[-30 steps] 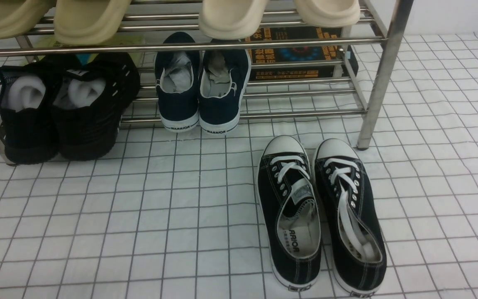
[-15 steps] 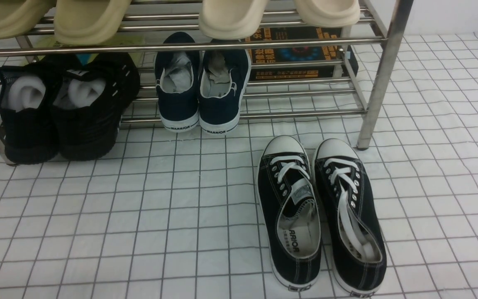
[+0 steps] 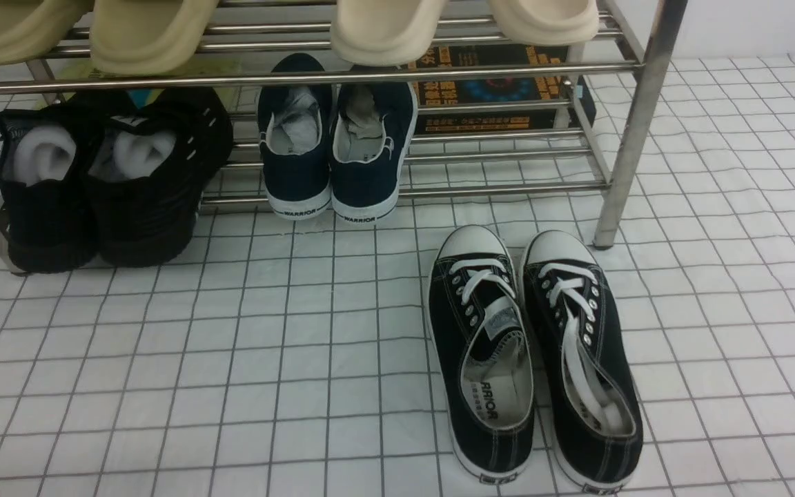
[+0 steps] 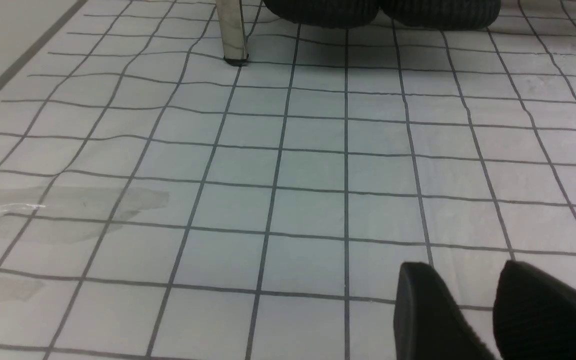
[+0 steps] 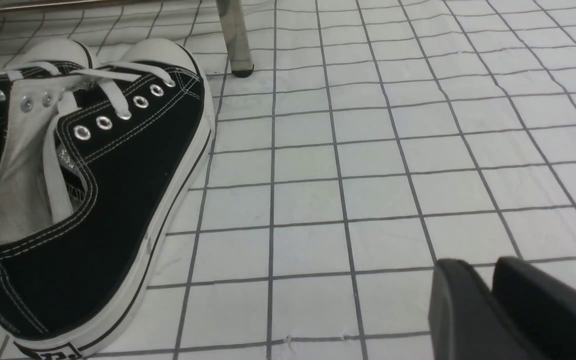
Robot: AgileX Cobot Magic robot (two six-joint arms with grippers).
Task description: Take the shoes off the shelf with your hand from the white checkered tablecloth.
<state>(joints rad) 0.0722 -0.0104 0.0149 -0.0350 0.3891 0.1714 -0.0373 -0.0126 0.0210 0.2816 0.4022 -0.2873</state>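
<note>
Sneakers (image 3: 534,355) of black canvas with white laces, white rubber toe caps and white soles lie as a pair, side by side and touching, on the white checkered tablecloth (image 3: 232,359), off the shelf. Their toes point toward the shiny chrome metal-tube shelf (image 3: 635,124), just in front of its right front leg. On the lowest bars of that shelf stand a navy laceless pair marked WARRIOR (image 3: 335,138) and, further left, an all-black mesh pair stuffed with white paper (image 3: 104,176); cream foam slippers (image 3: 384,27) sit on the tier above, and a dark printed box (image 3: 494,86) lies behind the bars.

The front view shows only a dark tip of the left hand, at the bottom left corner. The right wrist view gives what it lacks: the right hand (image 5: 490,280), black, low over bare cloth beside the right-hand sneaker (image 5: 88,200) and apart from it, its two fingers (image 5: 463,310) nearly pressed together with only a thin gap, pinching nothing. That view also brings out the silver eyelets and white stitching, and the shelf leg (image 5: 235,37) standing on the cloth beyond the toe caps.

The left wrist view shows the left hand (image 4: 460,280) over empty grid, its fingers (image 4: 428,310) slightly spread and holding nothing, with another shelf leg (image 4: 233,30) and the ribbed black soles of the mesh pair (image 4: 383,10) ahead, and a faint damp-looking patch (image 4: 68,210) on the cloth.
</note>
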